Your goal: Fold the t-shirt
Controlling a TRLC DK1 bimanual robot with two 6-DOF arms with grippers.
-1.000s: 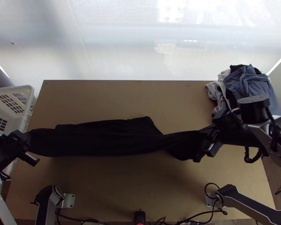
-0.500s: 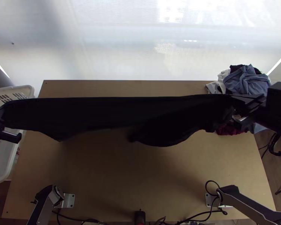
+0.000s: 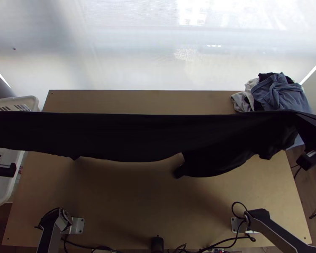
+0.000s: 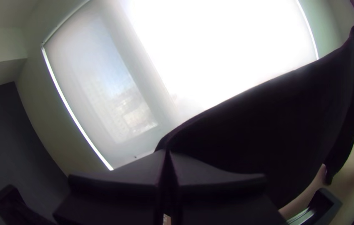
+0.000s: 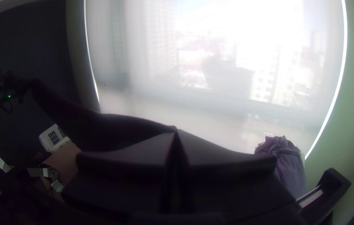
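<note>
Two ends of the black t-shirt [image 3: 128,135] are being pinched above the counter [image 3: 128,202], by the left hand [image 4: 167,153] toward nine o'clock and right hand [image 5: 177,132] toward three. Spreading is probably underway (folding is waiting); the next move is calling for even lowering.

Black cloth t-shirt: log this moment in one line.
t-shirt | stretched between left black pincer and right black pincer | hanging above light wooden table | fold unfinished

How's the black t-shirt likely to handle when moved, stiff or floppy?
Floppy, probably: the t-shirt hangs in uneven curves between left gripper and right gripper. Likely light too, as two fingertip pinches hold it up. The drooping flap could swing or fold under.
</note>
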